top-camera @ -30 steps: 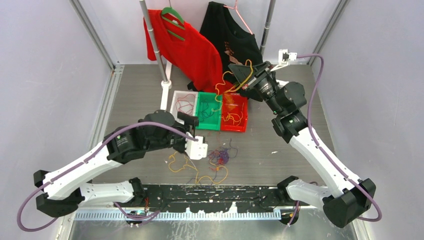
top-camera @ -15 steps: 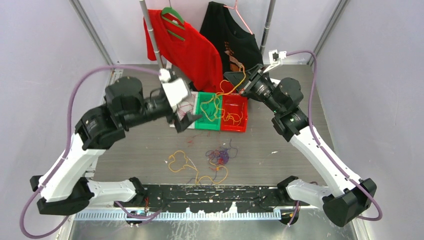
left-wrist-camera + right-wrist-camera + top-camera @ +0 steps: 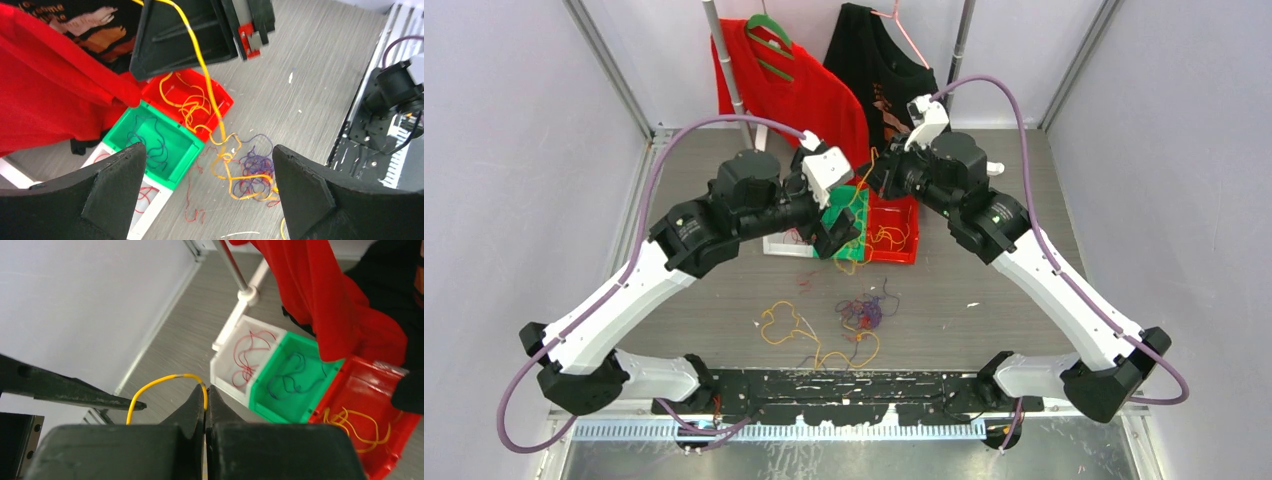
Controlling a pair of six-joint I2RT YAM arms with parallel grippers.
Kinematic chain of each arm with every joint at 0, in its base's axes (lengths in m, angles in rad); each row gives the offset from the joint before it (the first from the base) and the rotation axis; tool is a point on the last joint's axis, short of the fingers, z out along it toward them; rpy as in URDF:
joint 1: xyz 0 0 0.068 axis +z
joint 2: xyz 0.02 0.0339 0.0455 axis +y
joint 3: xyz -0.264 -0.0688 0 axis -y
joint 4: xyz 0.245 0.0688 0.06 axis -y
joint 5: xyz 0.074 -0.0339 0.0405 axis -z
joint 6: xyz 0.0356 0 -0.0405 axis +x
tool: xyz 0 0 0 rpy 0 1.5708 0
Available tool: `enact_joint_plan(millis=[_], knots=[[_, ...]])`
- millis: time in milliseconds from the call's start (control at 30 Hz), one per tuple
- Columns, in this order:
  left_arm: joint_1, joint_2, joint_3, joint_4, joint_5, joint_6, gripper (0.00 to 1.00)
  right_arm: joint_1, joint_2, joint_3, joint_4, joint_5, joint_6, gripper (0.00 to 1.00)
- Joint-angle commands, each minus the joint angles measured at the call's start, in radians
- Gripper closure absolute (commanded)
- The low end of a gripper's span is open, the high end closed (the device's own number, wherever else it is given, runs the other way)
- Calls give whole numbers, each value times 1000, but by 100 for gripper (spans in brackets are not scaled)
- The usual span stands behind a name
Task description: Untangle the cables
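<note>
The right tool (image 3: 205, 390) is pressed together on a yellow cable (image 3: 150, 387) and holds it high. I think this is to keep the strand clear of the heap below. From the pinch the cable hangs down past the red bin (image 3: 227, 102) and ends in the air, clear of the tangle of cables (image 3: 252, 172), which lies on the desk (image 3: 310, 75). Its lower part looks free.

In the top view the left tool (image 3: 839, 235) is at about 7 o'clock from the right tool, above the bins, and its jaws are spread wide with nothing between them. It faces the hanging strand, probably to take it lower down. The tangle lies at 6 o'clock from it. The green bin (image 3: 320, 385) holds dark strands and the white bin (image 3: 227, 342) holds red ones, so the sorting seems to go by colour.
</note>
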Motion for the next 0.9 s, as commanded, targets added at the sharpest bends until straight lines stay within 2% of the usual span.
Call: enact_joint_plan(millis=[0,100,200,233,367,667,733,867], knots=[[16,-93,-108,191,-44,50,7,1,19,81,-84,3,3,99],[33,-116,-183,285,-33,107,11,1,30,98,-76,-79,55,99],[117,-93,-173,271,36,48,12,1,18,90,-41,-149,91,99],[148,-88,-171,275,69,14,15,1,10,84,-29,-165,98,99],[246,-94,-170,277,265,-74,16,0,-29,35,59,-234,151,99],[272,-59,-114,130,696,-143,17,-1,-59,-19,195,-327,251,99],[271,-60,-119,108,728,-145,17,-1,-63,-24,210,-339,263,99],[274,-80,-166,229,635,-193,18,-1,-68,-40,262,-379,307,99]])
